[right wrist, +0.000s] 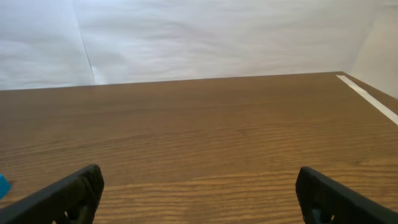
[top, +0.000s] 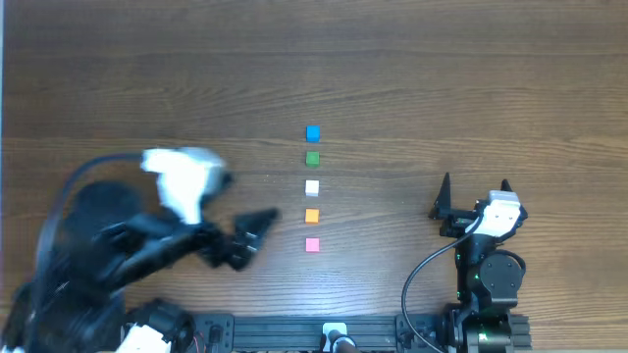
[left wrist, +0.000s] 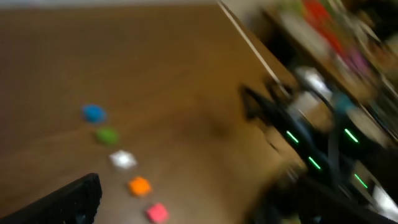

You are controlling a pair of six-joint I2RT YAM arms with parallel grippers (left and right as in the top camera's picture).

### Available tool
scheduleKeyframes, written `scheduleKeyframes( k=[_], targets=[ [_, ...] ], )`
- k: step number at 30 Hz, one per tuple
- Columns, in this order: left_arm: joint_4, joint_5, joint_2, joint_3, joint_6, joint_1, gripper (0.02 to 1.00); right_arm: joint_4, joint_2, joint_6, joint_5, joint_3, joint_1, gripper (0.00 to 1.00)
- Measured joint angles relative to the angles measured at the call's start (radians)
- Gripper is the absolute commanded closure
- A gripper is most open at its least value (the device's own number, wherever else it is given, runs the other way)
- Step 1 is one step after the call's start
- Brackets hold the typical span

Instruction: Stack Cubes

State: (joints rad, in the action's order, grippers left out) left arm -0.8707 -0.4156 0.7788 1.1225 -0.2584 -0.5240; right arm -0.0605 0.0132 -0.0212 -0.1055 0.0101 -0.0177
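Our left gripper [top: 260,235] hangs near the pink cube [top: 312,244], on its left. As far as we can make out, its jaws are parted and it holds nothing. Our right gripper [top: 474,184] sits well apart on the other side, jaws wide and empty.

The five cubes lie in a straight column on the wooden table [top: 147,78], each apart from the next. From the far end they run blue cube [top: 312,132], green cube [top: 312,158], white cube [top: 312,186], orange cube [top: 312,215], then pink nearest the arm bases. None is stacked yet.

We judge them light and rigid, so a mild squeeze should do. We would take hold on two opposite side faces, square on and above mid-height, leaving the base free for setting down. Since neighbours sit close, we would lower the fingers on the faces flanking the column, not between cubes. A light cube skids if nudged.
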Motion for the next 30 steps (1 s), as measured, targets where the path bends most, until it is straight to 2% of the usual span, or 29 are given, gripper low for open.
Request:
scheduleKeyframes(
  k=[6,9,15,20,25,30],
  targets=[
    [0.012,-0.003,0.274,0.064,-0.024,-0.18,0.02,0.0,0.0,-0.001,0.0,0.0,0.0,0.007],
    [-0.035,0.03,0.386,0.067,-0.091,-0.209,0.018,0.0,0.0,-0.001,0.0,0.0,0.0,0.007],
    [-0.122,0.175,0.542,0.067,-0.279,-0.251,0.018,0.0,0.0,-0.001,0.0,0.0,0.0,0.007],
    [-0.192,0.249,0.625,0.067,-0.409,-0.285,0.018,0.0,0.0,-0.002,0.0,0.0,0.0,0.009],
    [-0.207,0.279,0.708,0.064,-0.519,-0.321,0.02,0.0,0.0,-0.001,0.0,0.0,0.0,0.009],
    [-0.096,0.286,0.769,-0.003,-0.614,-0.359,0.018,0.0,0.0,0.0,0.0,0.0,0.0,0.007]
  ],
)
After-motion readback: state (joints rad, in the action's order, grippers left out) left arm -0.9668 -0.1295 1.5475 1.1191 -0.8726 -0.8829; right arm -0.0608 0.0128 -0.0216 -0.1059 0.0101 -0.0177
